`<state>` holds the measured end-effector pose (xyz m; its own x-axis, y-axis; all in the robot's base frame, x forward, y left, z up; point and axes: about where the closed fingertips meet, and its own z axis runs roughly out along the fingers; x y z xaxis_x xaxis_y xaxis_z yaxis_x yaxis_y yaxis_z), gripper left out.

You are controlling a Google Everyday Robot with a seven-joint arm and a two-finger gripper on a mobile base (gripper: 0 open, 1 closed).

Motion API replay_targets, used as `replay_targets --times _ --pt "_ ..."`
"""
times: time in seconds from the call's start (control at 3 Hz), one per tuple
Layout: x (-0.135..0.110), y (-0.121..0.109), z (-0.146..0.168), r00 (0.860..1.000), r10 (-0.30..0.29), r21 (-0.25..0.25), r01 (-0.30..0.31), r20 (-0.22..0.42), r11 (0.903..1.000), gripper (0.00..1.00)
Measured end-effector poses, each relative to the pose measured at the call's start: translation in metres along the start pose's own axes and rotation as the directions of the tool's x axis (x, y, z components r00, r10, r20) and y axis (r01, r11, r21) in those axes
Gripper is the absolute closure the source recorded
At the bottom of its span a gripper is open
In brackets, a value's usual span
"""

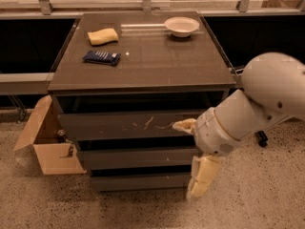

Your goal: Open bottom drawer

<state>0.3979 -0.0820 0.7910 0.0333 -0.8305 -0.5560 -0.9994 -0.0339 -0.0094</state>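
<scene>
The cabinet (143,75) has three drawer fronts. The bottom drawer (138,181) is the lowest and slimmest, plain dark grey-brown, and it sits shut. Above it are the middle front (136,157) and the big white-scratched front (119,125). My gripper (193,151) hangs in front of the cabinet's right side on a white arm (267,94). It is open and empty. One cream finger (185,125) is by the scratched front, the other (201,175) hangs beside the bottom drawer's right end.
On the cabinet top lie a yellow sponge (103,36), a dark blue packet (101,57) and a white bowl (181,26). An open cardboard box (45,147) stands on the floor to the left. A railing runs behind.
</scene>
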Motion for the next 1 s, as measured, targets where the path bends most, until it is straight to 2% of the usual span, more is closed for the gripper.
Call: replay_targets --times 0.33,0.67,1.0 --pt "-0.001 0.004 0.009 1.0 -0.003 -0.02 0.003 0.009 0.9998 0.0" --pt "0.01 0.004 0.034 1.0 -0.025 -0.044 0.025 -0.003 0.9987 0.0" --pt "0.054 -0.003 0.094 0.997 -0.072 -0.072 0.07 -0.026 0.9949 0.0"
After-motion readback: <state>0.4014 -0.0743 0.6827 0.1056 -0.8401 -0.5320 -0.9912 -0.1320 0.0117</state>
